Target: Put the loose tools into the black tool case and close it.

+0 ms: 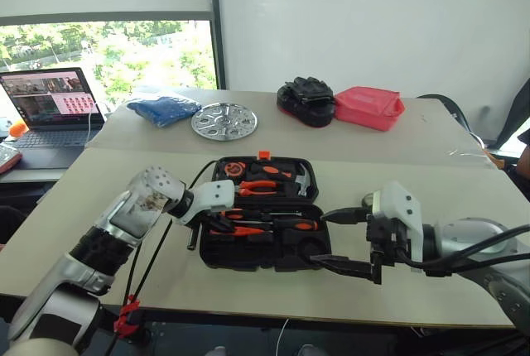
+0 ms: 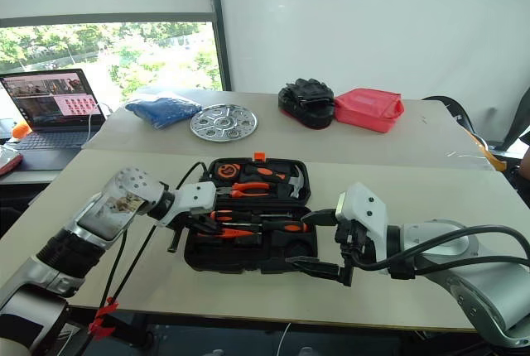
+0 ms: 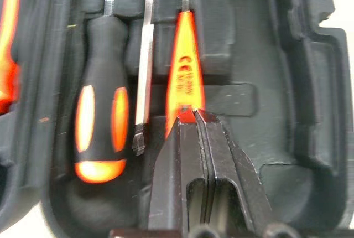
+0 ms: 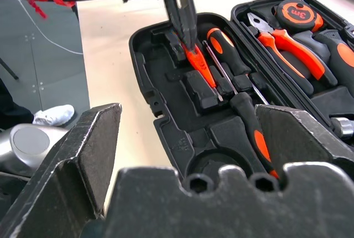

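The left tool (image 3: 193, 117) pinches the slim orange screwdriver (image 3: 185, 72) in the open tool case (image 1: 217, 250); the right tool (image 1: 348, 241) gapes empty.

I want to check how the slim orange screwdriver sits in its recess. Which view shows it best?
The left wrist view: the slim orange screwdriver lies lengthwise in the black tool case, the shut left pincer at its handle end. The right wrist view shows it from farther off; in both eye views it is a thin orange streak.

Slim orange screwdriver's (image 3: 185, 66) butt behind pincer (image 3: 193, 117)
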Available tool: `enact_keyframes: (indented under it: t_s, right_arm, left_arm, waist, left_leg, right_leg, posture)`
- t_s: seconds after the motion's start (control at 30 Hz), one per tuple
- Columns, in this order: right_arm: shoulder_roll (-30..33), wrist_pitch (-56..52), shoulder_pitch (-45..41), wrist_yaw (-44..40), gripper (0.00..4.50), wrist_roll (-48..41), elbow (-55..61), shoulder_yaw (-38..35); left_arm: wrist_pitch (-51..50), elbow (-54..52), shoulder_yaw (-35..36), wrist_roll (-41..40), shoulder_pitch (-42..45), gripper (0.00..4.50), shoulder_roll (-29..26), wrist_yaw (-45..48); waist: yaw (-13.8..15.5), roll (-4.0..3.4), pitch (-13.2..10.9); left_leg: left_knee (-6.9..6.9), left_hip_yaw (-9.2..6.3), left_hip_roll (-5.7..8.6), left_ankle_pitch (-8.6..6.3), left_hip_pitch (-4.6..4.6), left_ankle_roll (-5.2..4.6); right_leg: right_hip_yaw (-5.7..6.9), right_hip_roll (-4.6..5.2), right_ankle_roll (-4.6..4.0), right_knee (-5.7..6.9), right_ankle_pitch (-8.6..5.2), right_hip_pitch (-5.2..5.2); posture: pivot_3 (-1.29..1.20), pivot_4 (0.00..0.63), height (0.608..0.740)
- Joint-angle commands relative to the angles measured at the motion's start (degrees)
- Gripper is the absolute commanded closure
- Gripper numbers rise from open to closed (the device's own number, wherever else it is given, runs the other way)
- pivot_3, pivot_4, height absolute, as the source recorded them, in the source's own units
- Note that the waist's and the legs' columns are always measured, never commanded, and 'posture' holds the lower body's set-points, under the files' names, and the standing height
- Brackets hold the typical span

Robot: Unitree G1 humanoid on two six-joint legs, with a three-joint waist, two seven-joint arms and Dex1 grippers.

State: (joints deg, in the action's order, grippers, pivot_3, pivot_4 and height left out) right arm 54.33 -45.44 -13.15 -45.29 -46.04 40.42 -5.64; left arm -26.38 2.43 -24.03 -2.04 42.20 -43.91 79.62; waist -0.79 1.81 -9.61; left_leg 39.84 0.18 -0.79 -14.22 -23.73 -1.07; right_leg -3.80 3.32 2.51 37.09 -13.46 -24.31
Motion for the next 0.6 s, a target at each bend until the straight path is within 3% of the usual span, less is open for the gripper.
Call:
enact_keyframes:
  t_s: [0.03, 0.23, 0.4, 0.6]
  right_arm:
    - [-0.2, 0.1, -1.0, 0.4, 0.00, -0.6, 0.8, -1.5]
    - [-0.2, 0.1, -0.8, 0.7, 0.00, -0.9, 0.8, -1.5]
    - [0.1, 0.1, -1.3, 0.4, 0.00, -0.7, 0.4, -1.2]
    - [1.4, 1.0, -3.7, -2.0, 0.00, 0.0, -1.2, -1.2]
  left_arm:
    - [-0.3, -2.6, -0.4, 1.0, -0.8, 4.46, -0.9, 0.0]
    - [-2.9, 0.1, 2.0, -0.6, 2.0, 4.46, 0.7, -0.9]
    - [-6.2, -1.1, 5.0, -6.3, 3.2, 4.46, -2.2, 5.0]
    - [-5.4, 3.4, 12.1, -6.3, 2.2, 4.46, -4.9, -0.9]
  waist:
    - [0.0, 0.00, 0.0]
    - [0.0, 0.00, 0.0]
    - [-0.1, 0.00, 0.0]
    - [-0.2, 0.00, 0.0]
  left_leg:
    - [0.00, 0.00, 0.00, 0.00, 0.00, 0.00]
    - [0.02, 0.01, 0.01, 0.00, 0.01, 0.00]
    - [0.01, 0.01, 0.01, 0.00, 0.00, 0.00]
    - [0.01, 0.00, -0.01, 0.00, 0.03, 0.00]
  right_leg:
    - [0.00, 0.00, 0.00, 0.00, 0.00, 0.00]
    - [0.00, 0.00, 0.00, 0.01, 0.00, 0.01]
    - [0.00, 0.00, 0.00, 0.01, 0.00, 0.00]
    - [0.00, -0.01, 0.00, 0.02, 0.00, 0.00]
  posture:
    - [0.00, 0.150, 0.740]
    - [0.00, 0.150, 0.740]
    - [0.00, 0.150, 0.740]
    - [0.00, 0.150, 0.740]
